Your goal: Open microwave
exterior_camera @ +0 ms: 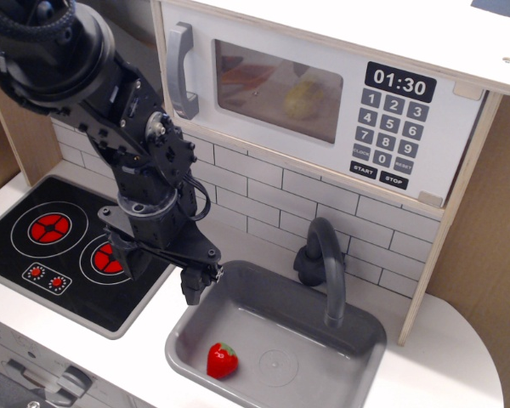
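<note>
The tool point(166, 272) hangs low, its grip hidden, so it must first rise to the handle point(180, 70) of the shut microwave point(323, 93) high above.

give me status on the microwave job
Gripper low by the sink, jaws unclear. Microwave door shut, handle untouched. Path up looks clear.

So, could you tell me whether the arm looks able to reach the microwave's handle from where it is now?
Probably yes. The claw hangs low by the sink, and nothing stands between it and the grey handle of the shut microwave above.
</note>
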### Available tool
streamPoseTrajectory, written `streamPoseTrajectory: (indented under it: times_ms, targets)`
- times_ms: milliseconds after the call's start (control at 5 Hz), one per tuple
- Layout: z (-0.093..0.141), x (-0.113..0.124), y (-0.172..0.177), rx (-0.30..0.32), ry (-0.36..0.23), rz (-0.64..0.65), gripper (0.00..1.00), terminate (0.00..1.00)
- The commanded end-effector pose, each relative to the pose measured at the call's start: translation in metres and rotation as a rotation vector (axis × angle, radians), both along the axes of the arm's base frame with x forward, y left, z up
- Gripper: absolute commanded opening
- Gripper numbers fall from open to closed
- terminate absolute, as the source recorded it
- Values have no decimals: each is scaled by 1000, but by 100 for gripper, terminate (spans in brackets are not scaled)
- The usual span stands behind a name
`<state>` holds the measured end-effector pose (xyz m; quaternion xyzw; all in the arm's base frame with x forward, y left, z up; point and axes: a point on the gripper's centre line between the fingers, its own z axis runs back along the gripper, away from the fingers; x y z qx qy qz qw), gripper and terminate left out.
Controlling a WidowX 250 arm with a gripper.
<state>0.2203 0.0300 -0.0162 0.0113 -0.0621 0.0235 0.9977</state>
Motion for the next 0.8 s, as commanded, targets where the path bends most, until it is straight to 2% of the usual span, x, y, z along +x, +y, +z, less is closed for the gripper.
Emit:
streamPoseTrajectory:
  times_ms: [0,400,600]
  targets:
    - [0,0,0,0,0,0,100,0]
    - [100,33,6,-141,-106,-26,100,0]
    - [126,51,9,-90,-177,-32,100,0]
